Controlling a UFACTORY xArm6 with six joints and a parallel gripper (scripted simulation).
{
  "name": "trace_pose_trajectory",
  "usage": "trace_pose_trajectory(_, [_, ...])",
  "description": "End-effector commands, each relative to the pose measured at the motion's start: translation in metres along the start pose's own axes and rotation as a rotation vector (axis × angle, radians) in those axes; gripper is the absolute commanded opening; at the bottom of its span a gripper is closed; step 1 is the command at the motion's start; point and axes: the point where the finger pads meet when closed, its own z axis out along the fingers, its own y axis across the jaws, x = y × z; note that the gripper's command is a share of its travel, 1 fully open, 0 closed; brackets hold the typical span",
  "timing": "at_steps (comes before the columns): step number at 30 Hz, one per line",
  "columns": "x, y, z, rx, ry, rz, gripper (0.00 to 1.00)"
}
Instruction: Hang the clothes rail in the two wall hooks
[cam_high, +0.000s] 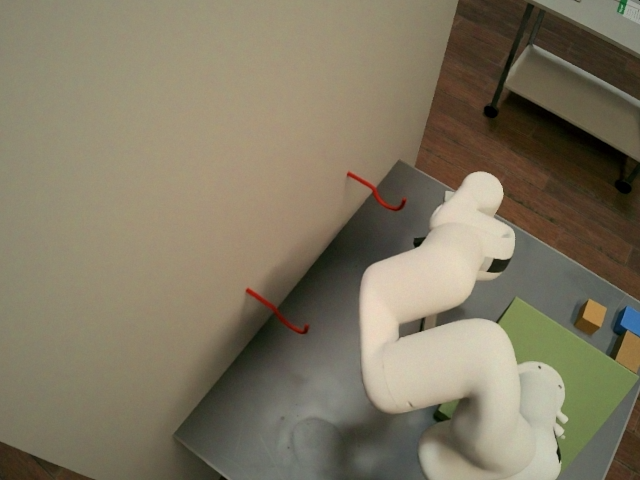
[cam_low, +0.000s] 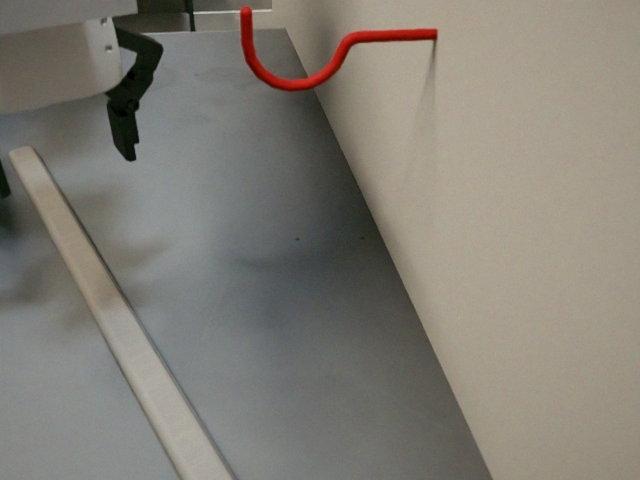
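Below open jaws, rail flat on table.

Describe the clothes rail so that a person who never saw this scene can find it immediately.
Start at the tall beige wall with the red hook. On the grey table below lies a long, pale, straight bar, the clothes rail, beneath the open gripper. Nothing else there is long and silver-grey.
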Motion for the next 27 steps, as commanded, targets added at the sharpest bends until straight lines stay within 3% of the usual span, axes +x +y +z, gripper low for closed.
trace_pose_trajectory(1, [0.001,-0.001,0.006,0.002,0.004,-0.001,1.0])
trace_pose_trajectory(27, [0.001,-0.001,0.043,0.002,0.003,-0.001,1.0])
